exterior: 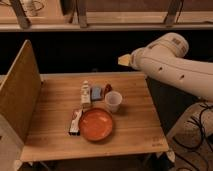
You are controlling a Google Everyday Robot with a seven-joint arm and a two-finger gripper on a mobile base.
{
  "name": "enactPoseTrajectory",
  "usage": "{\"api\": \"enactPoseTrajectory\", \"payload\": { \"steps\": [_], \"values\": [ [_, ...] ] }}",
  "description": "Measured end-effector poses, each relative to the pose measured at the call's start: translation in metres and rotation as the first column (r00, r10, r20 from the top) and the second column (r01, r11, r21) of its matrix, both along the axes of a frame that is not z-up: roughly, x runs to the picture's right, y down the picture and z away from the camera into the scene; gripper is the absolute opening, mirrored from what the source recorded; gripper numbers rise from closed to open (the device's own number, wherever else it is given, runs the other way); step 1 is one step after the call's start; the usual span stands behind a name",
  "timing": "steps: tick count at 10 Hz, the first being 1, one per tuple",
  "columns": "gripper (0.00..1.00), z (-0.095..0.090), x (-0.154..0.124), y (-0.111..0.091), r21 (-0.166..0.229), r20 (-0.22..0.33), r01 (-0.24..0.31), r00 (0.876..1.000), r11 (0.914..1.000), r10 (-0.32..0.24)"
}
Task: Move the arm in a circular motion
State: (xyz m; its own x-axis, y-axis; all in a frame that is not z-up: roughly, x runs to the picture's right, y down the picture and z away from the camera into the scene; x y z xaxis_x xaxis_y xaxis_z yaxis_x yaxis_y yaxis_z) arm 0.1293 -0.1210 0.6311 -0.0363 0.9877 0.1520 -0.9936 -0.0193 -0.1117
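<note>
The thick cream-white arm [170,67] with small dark dots reaches in from the right, above the table's right side. Its tan wedge-shaped tip, the gripper [124,60], hangs in the air above the table's far right edge, past the white cup [113,101]. It touches nothing and holds nothing that shows.
A wooden table [135,130] carries an orange bowl [96,124], a white cup, an upright small bottle [85,93], a blue packet [96,92], a red thing [107,89] and a flat snack bar [75,121]. A wooden panel [20,90] stands along its left edge. Cables [200,135] lie at right.
</note>
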Motion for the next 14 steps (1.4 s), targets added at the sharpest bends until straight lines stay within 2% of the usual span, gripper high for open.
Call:
{"api": "enactPoseTrajectory", "payload": {
  "steps": [6, 7, 9, 10, 12, 13, 14],
  "values": [
    [0.71, -0.002, -0.002, -0.001, 0.006, 0.006, 0.003, 1.0, 1.0, -0.003],
    [0.71, -0.005, -0.008, -0.007, 0.024, 0.011, 0.031, 0.999, 0.9992, -0.032],
    [0.71, -0.001, -0.047, -0.026, 0.065, 0.055, 0.129, 0.99, 0.9895, -0.133],
    [0.71, 0.009, -0.066, -0.033, 0.071, 0.084, 0.16, 0.983, 0.9845, -0.166],
    [0.71, 0.045, -0.093, -0.037, 0.044, 0.13, 0.202, 0.97, 0.9784, -0.206],
    [0.71, 0.07, -0.11, -0.032, 0.007, 0.163, 0.228, 0.96, 0.9736, -0.226],
    [0.71, 0.083, -0.123, -0.027, -0.018, 0.189, 0.247, 0.952, 0.9689, -0.239]
  ]
}}
